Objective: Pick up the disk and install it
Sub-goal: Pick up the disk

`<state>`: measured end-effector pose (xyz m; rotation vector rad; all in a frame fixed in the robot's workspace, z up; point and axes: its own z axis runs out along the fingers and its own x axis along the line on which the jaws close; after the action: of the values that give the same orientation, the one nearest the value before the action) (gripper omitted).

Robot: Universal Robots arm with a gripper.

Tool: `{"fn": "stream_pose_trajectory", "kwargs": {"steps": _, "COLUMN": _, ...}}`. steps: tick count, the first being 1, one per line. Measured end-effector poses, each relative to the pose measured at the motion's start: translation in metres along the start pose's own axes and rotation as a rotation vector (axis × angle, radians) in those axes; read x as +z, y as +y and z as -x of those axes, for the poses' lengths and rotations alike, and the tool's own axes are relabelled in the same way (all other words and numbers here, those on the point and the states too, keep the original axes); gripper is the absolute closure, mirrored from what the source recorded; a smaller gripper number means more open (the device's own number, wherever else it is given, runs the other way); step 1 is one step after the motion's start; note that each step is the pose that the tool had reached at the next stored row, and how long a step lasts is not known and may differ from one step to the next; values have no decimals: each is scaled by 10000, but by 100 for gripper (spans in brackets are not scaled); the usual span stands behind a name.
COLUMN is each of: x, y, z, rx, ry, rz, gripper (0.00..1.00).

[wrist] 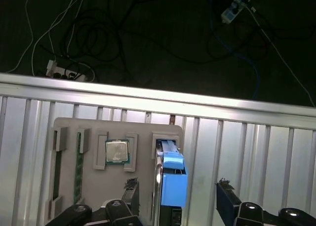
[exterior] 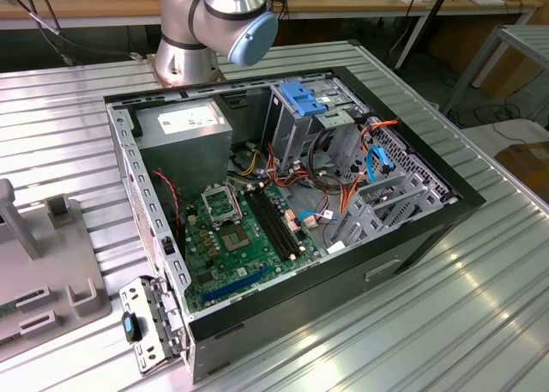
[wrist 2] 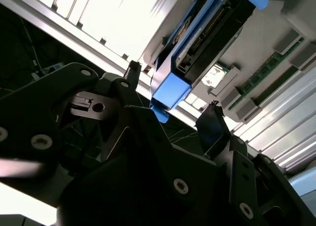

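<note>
while the gripper (wrist: 177,186) is hanging over the grey tray (wrist: 143,161) with its two dark fingers (wrist: 131,189) spread wide, the disk (wrist: 173,174) is standing on edge in the slot along one end edge of that tray, its bright blue rail facing the camera in the first wrist view. the fingers are straddling the disk, one on each flat side, and a gap is showing on both sides, so nothing is being gripped. a processor chip (wrist: 117,152) is lying in the pocket just beside the disk's slot, and a green memory stick (wrist: 77,166) is sitting in a slot near the tray's opposite end edge. the tray is resting close to the edge of the ribbed metal table (wrist: 271,152), with dark floor and loose cables beyond it. in the exterior view an open computer case (exterior: 283,195) is lying in the middle of the table, and the arm's base (exterior: 184,57) is standing at the far edge behind it.
</note>
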<state>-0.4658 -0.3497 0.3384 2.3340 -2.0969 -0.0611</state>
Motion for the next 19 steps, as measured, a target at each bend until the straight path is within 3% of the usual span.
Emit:
{"fn": "stream_pose_trajectory", "kwargs": {"steps": 9, "x": 183, "y": -2, "z": -36, "rx": -2, "ry": -23, "rz": -19, "gripper": 28}}
{"fn": "stream_pose_trajectory", "kwargs": {"steps": 11, "x": 199, "y": -2, "z": -37, "rx": -9, "ry": -84, "rz": -28, "gripper": 28}}
{"fn": "stream_pose_trajectory", "kwargs": {"steps": 12, "x": 212, "y": -3, "z": -36, "rx": -14, "ry": -193, "rz": -54, "gripper": 28}}
{"fn": "stream_pose_trajectory", "kwargs": {"steps": 14, "x": 224, "y": -3, "z": -37, "rx": -19, "ry": -272, "rz": -71, "gripper": 28}}
{"fn": "stream_pose_trajectory", "kwargs": {"steps": 19, "x": 277, "y": -1, "z": -73, "rx": -21, "ry": -295, "rz": -83, "gripper": 28}}
